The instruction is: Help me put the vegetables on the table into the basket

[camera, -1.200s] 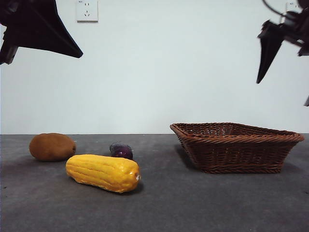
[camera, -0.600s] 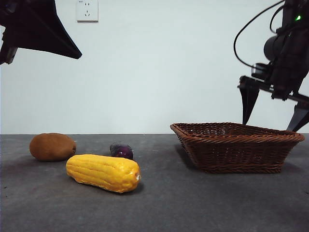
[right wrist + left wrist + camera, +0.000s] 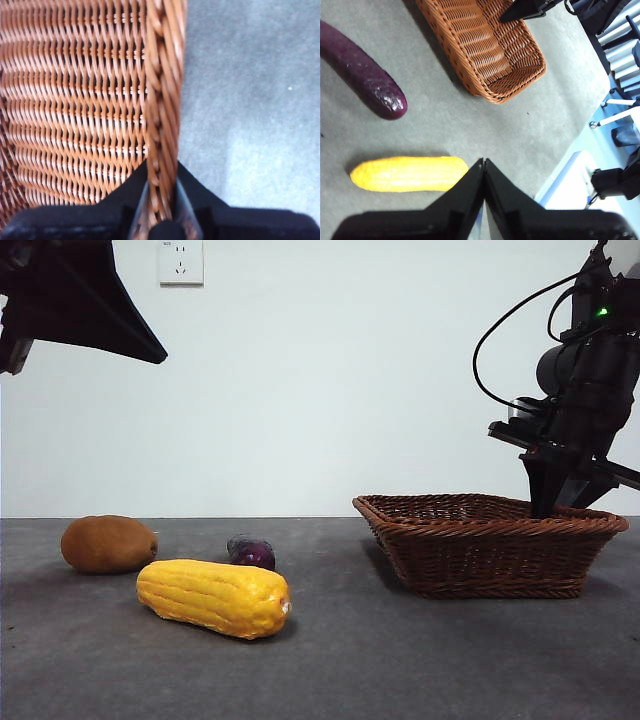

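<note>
On the dark grey table (image 3: 400, 660) lie a yellow corn cob (image 3: 213, 597), an orange-brown potato (image 3: 108, 543) and a dark purple eggplant (image 3: 251, 551), all at the left. The brown wicker basket (image 3: 490, 545) stands at the right with nothing showing inside it. My right gripper (image 3: 548, 505) has come down onto the basket's far right rim. In the right wrist view the braided rim (image 3: 160, 100) runs between the jaws of my right gripper (image 3: 161, 200), which are shut on it. My left gripper (image 3: 484, 162) hangs shut and holds nothing, high above the corn cob (image 3: 407, 173) and eggplant (image 3: 362, 75).
A white wall with a socket (image 3: 180, 262) stands behind the table. The left arm (image 3: 80, 300) shows as a dark shape at the top left corner. Bare table lies between the vegetables and the basket.
The right arm came in from the top right corner, dropped to the basket and its open jaws closed on the rim. The vegetables and the left arm have not moved.
</note>
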Available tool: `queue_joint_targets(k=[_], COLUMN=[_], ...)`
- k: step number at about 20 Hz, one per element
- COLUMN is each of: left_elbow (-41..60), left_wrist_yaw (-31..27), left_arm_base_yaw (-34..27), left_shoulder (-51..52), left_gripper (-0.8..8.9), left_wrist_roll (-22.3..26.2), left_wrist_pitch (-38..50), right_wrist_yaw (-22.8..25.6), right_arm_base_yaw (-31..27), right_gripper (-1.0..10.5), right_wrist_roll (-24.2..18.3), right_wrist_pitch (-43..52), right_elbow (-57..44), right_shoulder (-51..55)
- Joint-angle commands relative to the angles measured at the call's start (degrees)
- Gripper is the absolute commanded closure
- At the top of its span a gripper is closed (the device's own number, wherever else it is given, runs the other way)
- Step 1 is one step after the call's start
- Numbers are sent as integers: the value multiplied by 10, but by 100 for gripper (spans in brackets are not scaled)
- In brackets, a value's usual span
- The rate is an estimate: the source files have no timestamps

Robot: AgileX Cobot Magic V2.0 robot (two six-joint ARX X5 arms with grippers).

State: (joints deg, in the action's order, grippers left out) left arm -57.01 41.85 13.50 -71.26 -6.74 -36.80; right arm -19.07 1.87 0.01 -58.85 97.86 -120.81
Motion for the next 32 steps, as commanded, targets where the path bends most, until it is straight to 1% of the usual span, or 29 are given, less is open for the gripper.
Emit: queue_joint_targets(k=[1, 2, 4, 5, 6, 8, 9, 10, 11, 12, 13, 14, 15, 16, 17, 18, 21, 22, 23, 28, 30, 32], left_elbow=[1, 1, 1, 1, 0, -1, -1, -1, -1, -1, -1, -1, -1, -1, -1, -1, -1, -1, -1, -1, -1, -1], left_wrist_yaw=[-1, -18, -71, -95, -111, -128, -146, -186, -244, -311, -365, -397, -417, -433, -447, -458, -479, -479, -479, -476, -474, -472], left_arm_base_yaw=[6, 9, 20, 29, 42, 79, 102, 127, 153, 177, 200, 219, 231, 241, 249, 254, 256, 256, 256, 256, 256, 256], left_shoulder=[-2, -2, -2, -2, -2, -2, -2, -2, -3, -7, -14, -23, -33, -43, -55, -68, -110, -126, -142, -198, -208, -216], left_gripper=[814, 814, 814, 813, 813, 795, 745, 741, 737, 651, 508, 385, 332, 332, 332, 332, 328, 283, 274, 280, 285, 353], left_wrist_roll=[-18, -13, 36, 69, 118, 202, 242, 290, 353, 414, 473, 528, 576, 614, 640, 659, 686, 690, 691, 699, 700, 700], left_wrist_pitch=[-19, -35, -72, -87, -99, -107, -102, -97, -92, -88, -88, -84, -71, -55, -36, -19, 0, 0, 5, 58, 58, 48], right_wrist_yaw=[4, 5, 4, 4, 0, -27, -33, -32, -32, -32, -32, -32, -32, -32, -30, -30, -30, -30, -30, -30, -30, -30], right_arm_base_yaw=[-1, -1, 0, 0, 0, 0, 0, -1, 0, 0, 0, 0, 0, 0, 0, 0, 0, 0, 0, 0, 0, 0], right_gripper=[963, 963, 963, 963, 963, 963, 963, 963, 963, 963, 963, 963, 963, 963, 963, 963, 963, 963, 963, 963, 963, 963], right_wrist_roll=[4, 3, -1, -1, -1, -1, -1, -2, -8, -15, -18, -18, -18, -20, -23, -26, -31, -33, -33, -35, -35, -35], right_wrist_pitch=[-13, -29, -61, -70, -75, -82, -85, -87, -92, -96, -102, -107, -109, -113, -119, -124, -128, -128, -128, -126, -125, -125], right_elbow=[5, 12, 29, 35, 40, 47, 47, 47, 47, 47, 47, 47, 47, 47, 47, 47, 47, 47, 47, 47, 47, 47], right_shoulder=[-8, -7, 5, 18, 34, 76, 99, 120, 140, 157, 171, 183, 192, 199, 202, 203, 202, 202, 202, 202, 202, 202])
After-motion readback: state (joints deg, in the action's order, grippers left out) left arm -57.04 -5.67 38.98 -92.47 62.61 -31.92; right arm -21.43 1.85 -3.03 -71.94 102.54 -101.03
